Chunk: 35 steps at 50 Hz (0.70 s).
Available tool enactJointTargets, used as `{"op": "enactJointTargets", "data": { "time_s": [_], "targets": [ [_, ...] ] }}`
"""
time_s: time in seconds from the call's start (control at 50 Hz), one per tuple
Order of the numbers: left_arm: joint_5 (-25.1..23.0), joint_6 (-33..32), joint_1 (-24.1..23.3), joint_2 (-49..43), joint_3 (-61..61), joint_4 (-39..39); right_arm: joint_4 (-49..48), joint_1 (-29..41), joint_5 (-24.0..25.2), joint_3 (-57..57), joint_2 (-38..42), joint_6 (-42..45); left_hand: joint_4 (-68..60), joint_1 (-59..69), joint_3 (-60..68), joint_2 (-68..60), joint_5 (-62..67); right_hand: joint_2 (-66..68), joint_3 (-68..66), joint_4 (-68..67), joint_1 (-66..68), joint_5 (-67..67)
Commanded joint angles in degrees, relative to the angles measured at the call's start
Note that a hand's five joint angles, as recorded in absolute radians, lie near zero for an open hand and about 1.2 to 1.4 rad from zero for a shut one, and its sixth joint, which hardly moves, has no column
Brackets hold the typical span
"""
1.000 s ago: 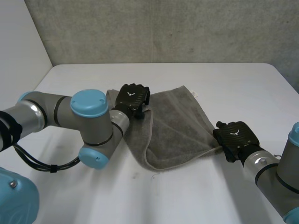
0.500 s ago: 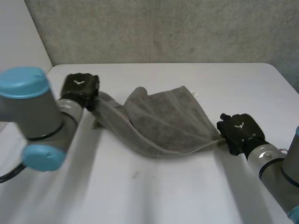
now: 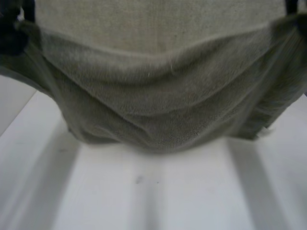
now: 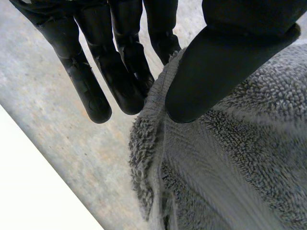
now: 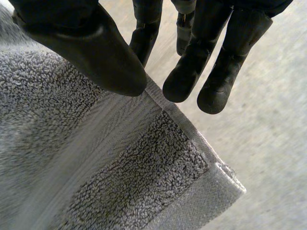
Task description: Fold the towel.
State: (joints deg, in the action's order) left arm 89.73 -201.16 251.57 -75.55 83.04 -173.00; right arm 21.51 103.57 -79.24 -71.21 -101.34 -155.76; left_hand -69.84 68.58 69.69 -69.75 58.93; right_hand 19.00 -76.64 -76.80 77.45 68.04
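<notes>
The grey towel (image 3: 158,96) hangs spread out in the air close in front of the head camera, its top edge sagging in the middle. My left hand (image 3: 12,28) holds it at the upper left end and my right hand (image 3: 293,7) at the upper right end. In the left wrist view the left hand (image 4: 216,72) pinches the towel's (image 4: 230,158) edge between thumb and fingers. The right wrist view has the right hand (image 5: 86,43) pinching the hemmed edge of the towel (image 5: 96,167) beside a corner.
The white table (image 3: 158,191) lies below the towel's hanging lower edge. A grey wall (image 3: 144,24) stands behind. A small white tag (image 3: 266,130) shows at the towel's lower right.
The left hand has closed on the towel's left end. Both hands have lifted the towel off the table and pulled it apart, so it now hangs spread before the head camera.
</notes>
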Motion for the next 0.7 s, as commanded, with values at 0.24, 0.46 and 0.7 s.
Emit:
{"op": "enactJointTargets", "data": {
  "time_s": [0.24,0.46,0.7],
  "targets": [
    [0.01,2.61,0.94,-17.58,-5.7,8.3,12.59,-0.65,0.14,13.11,17.31,3.63,-10.16,11.42,10.31,-10.25,11.07,61.0,-3.36,-3.2,2.55,1.96],
    [0.45,3.84,1.02,-40.89,-24.11,-1.27,-1.56,0.76,-0.83,23.4,38.58,3.36,-10.16,11.42,10.31,-10.25,11.07,61.0,-3.36,-3.2,2.55,1.96],
    [4.93,20.02,0.94,-38.1,-40.59,-14.91,-22.73,0.14,-4.08,33.33,32.89,-8.14,-10.16,11.42,10.31,-10.25,11.07,61.0,-3.36,-3.2,2.55,1.96]
  ]
}}
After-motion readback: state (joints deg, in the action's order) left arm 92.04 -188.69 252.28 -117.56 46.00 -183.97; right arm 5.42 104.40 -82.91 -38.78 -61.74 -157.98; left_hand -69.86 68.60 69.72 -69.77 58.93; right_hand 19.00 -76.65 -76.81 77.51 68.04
